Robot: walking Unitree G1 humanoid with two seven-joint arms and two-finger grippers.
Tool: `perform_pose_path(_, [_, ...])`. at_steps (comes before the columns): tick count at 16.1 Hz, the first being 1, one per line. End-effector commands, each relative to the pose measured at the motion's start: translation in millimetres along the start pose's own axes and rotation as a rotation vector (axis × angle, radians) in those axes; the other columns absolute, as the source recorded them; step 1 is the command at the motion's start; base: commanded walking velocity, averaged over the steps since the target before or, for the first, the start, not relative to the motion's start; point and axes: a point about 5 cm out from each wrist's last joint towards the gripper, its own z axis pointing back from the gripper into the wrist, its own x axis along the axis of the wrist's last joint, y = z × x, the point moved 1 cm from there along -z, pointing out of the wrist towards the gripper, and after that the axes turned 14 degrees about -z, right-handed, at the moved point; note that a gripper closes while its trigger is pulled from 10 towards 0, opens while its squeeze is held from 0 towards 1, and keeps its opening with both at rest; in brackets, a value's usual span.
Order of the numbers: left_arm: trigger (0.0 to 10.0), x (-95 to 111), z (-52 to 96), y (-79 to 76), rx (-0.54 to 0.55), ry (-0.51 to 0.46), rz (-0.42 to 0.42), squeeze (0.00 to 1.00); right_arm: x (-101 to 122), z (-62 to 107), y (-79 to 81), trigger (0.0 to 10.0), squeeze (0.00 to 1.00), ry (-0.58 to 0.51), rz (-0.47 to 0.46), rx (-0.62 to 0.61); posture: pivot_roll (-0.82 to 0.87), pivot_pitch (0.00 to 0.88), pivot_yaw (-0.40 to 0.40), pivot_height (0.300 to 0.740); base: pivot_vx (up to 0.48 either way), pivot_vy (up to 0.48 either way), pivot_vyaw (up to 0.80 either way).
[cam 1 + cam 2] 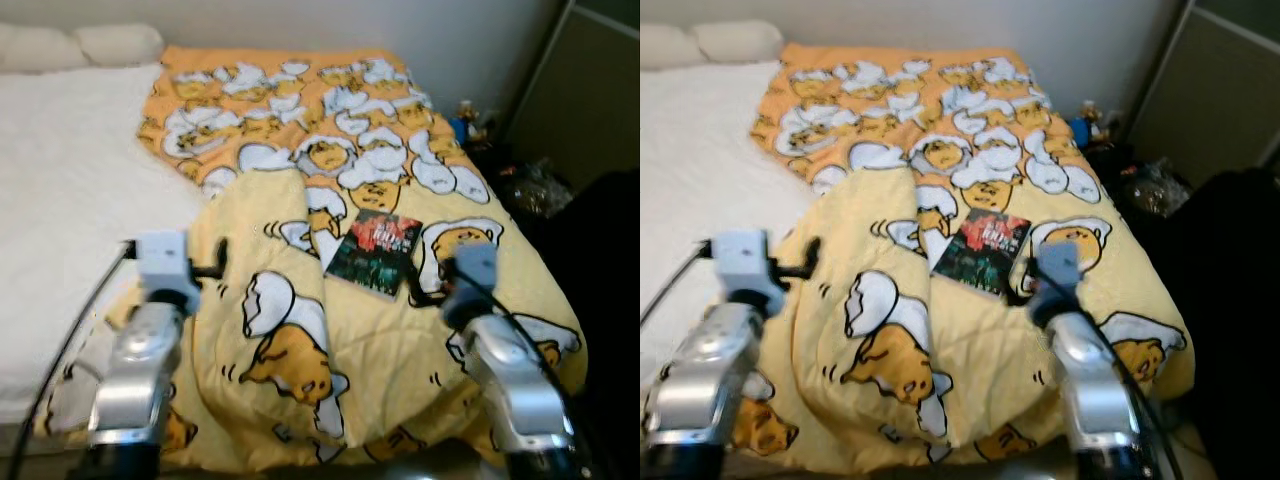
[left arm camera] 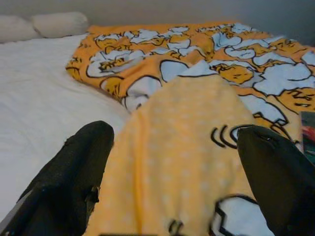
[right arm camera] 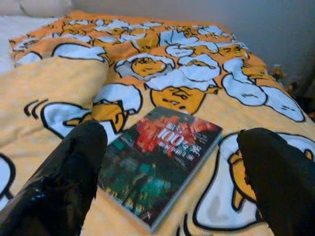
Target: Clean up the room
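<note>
A dark paperback book (image 1: 375,252) with a white title lies flat on a yellow and orange cartoon-egg blanket (image 1: 300,150) that covers the right half of the bed. My right gripper (image 3: 172,132) is open just short of the book (image 3: 160,157), its two black fingers (image 3: 74,167) spread wider than the cover. My left gripper (image 2: 174,132) is open too, hovering over a raised fold of the blanket (image 2: 187,147) to the left of the book. Neither holds anything.
A bare white sheet (image 1: 70,200) covers the bed's left half, with pillows (image 1: 80,45) at the head against the wall. Small clutter (image 1: 475,125) and a dark mass (image 1: 600,260) sit beside the bed on the right, near a grey door panel (image 1: 585,90).
</note>
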Motion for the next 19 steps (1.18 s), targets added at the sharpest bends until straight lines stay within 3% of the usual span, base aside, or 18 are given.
perform_pose_path(1, [10.0, 4, -1.4, -7.6, -0.022, -0.011, 0.006, 0.80, 3, 2.9, -11.7, 10.0, 0.00, -0.004, 0.006, -0.035, 0.05, 0.000, 0.002, 0.740, 0.349, 0.000, 0.00])
perform_pose_path(7, [10.0, 4, 1.5, -6.5, -0.032, -0.012, -0.002, 0.80, 4, 5.4, -9.4, 10.0, 0.00, -0.007, 0.020, -0.021, 0.05, 0.000, -0.002, 0.740, 0.344, 0.000, 0.30])
perform_pose_path(8, [10.0, 4, 2.5, -6.7, -0.038, -0.009, -0.010, 0.80, 3, 7.3, -14.0, 10.0, 0.00, -0.007, -0.064, -0.051, 0.05, 0.000, -0.003, 0.740, 0.259, 0.000, 0.00])
perform_pose_path(9, [10.0, 2, 3.1, -7.5, -0.049, -0.001, -0.021, 0.79, 2, 8.3, -15.7, 10.0, 0.00, 0.005, -0.084, -0.059, 0.05, 0.000, -0.007, 0.740, 0.000, 0.000, 0.00])
perform_pose_path(13, [10.0, -2, 3.4, -11.6, -0.159, -0.003, -0.045, 0.78, -15, 3.0, -28.4, 10.0, 0.00, 0.108, -0.040, -0.147, 0.06, 0.000, 0.000, 0.740, 0.000, 0.000, 0.00])
perform_pose_path(14, [10.0, -1, 1.8, -11.8, -0.203, -0.008, -0.062, 0.78, -19, -1.4, -25.2, 10.0, 0.16, 0.142, -0.061, -0.119, 0.06, 0.000, 0.002, 0.740, 0.000, 0.000, 0.00])
perform_pose_path(15, [10.0, 0, 0.1, -13.3, -0.267, -0.014, -0.081, 0.78, -21, -7.0, -25.3, 10.0, 1.00, 0.167, -0.092, -0.120, 0.06, 0.000, 0.004, 0.740, 0.000, 0.000, 0.00])
perform_pose_path(17, [10.0, 4, -1.9, -17.1, -0.412, -0.035, -0.124, 0.78, -27, -19.8, -28.6, 10.0, 1.00, 0.221, -0.117, -0.148, 0.07, 0.000, 0.010, 0.740, 0.000, 0.000, 0.00])
perform_pose_path(19, [10.0, 10, -3.6, -18.3, -0.556, -0.051, -0.199, 0.78, -41, -36.1, -33.4, 10.0, 1.00, 0.299, -0.232, -0.203, 0.08, 0.000, 0.020, 0.740, 0.000, 0.000, 0.00])
